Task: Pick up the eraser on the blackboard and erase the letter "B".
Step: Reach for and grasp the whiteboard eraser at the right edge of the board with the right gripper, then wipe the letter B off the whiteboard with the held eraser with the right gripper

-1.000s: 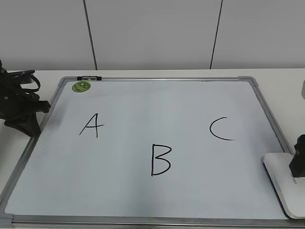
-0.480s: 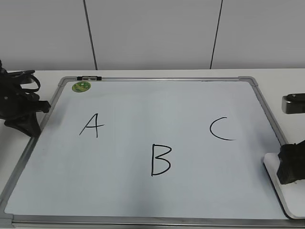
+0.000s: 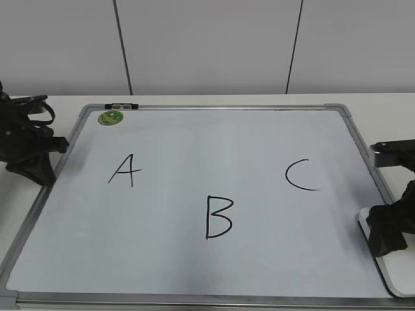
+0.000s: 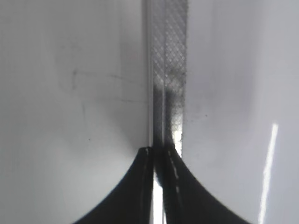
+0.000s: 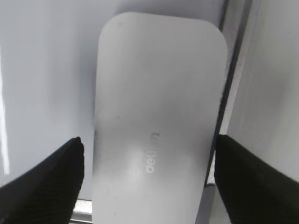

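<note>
At the front right corner of the blackboard, the eraser lies flat between the wide-open fingers of the right gripper. I think it should descend squarely before closing. The left gripper rests closed at the left frame.

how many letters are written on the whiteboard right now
3. The A is on the left side, the B sits lower in the middle, and the C is on the right. The right gripper covers a little of the board's lower right corner.
</note>
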`<action>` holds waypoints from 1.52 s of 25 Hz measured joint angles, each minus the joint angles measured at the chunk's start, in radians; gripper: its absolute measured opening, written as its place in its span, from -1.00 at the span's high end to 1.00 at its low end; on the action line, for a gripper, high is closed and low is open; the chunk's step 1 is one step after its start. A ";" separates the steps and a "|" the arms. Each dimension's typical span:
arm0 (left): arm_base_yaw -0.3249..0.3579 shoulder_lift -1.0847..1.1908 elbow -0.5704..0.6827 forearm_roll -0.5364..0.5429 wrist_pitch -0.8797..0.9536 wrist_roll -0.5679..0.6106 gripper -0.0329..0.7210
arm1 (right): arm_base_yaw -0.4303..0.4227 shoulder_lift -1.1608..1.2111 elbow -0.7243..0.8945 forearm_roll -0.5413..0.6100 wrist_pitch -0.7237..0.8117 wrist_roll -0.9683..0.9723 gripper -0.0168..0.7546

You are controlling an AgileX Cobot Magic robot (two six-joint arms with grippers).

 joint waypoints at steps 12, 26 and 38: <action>0.000 0.000 0.000 0.000 0.000 0.000 0.89 | 0.000 0.055 -0.001 0.000 -0.020 0.008 -0.62; 0.000 0.000 0.000 0.000 0.000 0.000 0.89 | 0.000 0.053 -0.001 0.000 -0.021 0.020 -0.50; 0.000 0.000 0.000 0.000 0.000 0.000 0.89 | 0.000 -0.111 -0.056 0.016 0.087 0.016 -0.50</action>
